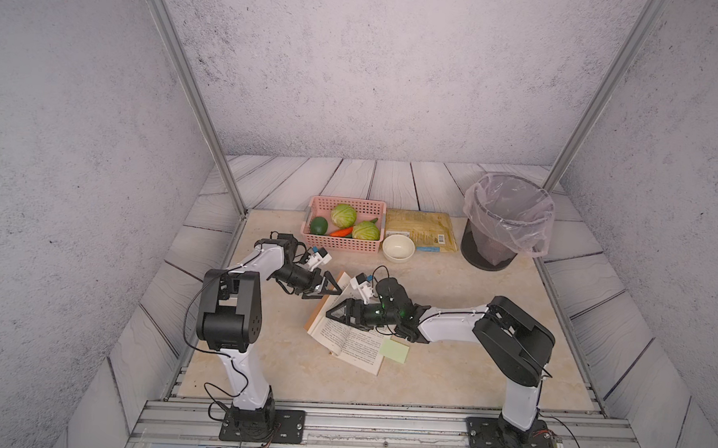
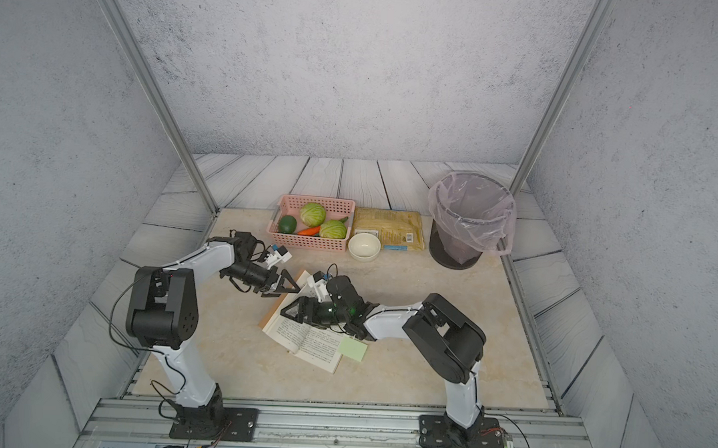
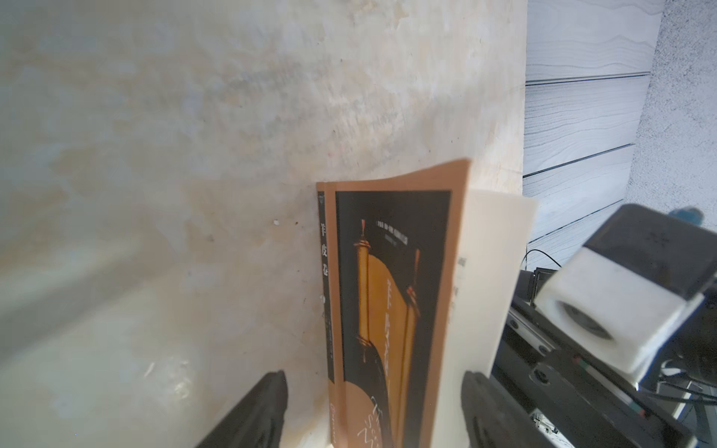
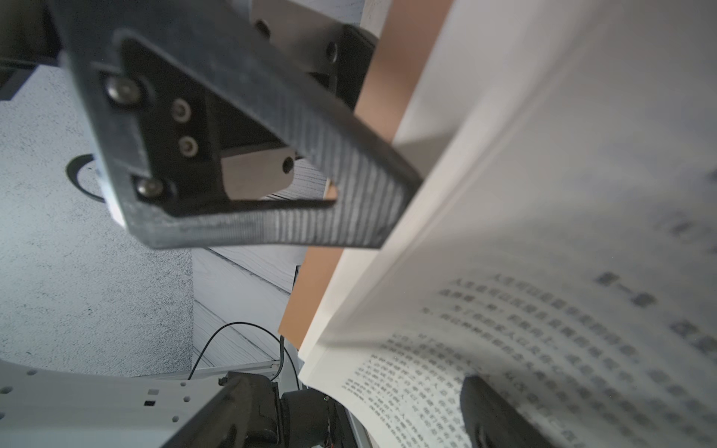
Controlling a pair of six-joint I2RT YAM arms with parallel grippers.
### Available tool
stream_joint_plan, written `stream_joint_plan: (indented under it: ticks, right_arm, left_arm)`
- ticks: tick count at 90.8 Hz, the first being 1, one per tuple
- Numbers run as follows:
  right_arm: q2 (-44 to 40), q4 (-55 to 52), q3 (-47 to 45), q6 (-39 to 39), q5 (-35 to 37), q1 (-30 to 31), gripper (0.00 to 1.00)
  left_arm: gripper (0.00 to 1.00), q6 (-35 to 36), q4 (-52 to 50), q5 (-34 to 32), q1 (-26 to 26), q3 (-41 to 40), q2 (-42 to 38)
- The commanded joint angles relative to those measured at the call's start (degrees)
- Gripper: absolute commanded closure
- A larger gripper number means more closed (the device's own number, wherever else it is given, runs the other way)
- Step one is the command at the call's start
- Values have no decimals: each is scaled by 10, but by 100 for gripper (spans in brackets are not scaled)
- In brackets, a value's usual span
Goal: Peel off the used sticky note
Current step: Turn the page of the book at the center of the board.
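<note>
Your left gripper (image 1: 332,292) has its jaws apart, straddling the raised cover (image 3: 392,271) of the open book (image 1: 356,341) without pinching it. Your right gripper (image 1: 335,313) is spread wide too, low over the printed pages just beside the left one, holding nothing. The green sticky note (image 1: 394,350) lies behind that right gripper, back by its wrist, stuck to the page's outer edge and jutting onto the table (image 1: 446,378). You seem to be steadying the book; peeling hasn't begun. Next, back the right gripper off to the note's free edge, pinch it and lift slowly while the left holds the book down.
</note>
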Motion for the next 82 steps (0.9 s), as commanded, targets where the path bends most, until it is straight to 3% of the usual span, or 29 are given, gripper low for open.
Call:
stream_joint_plan:
  ticks: [1, 82]
  right_arm:
    - [12, 1, 9, 2, -10, 3, 11]
    - [9, -7, 12, -1, -12, 4, 11]
  left_arm:
    - [23, 31, -29, 18, 5, 1, -13]
    - [24, 35, -19, 10, 14, -10, 0]
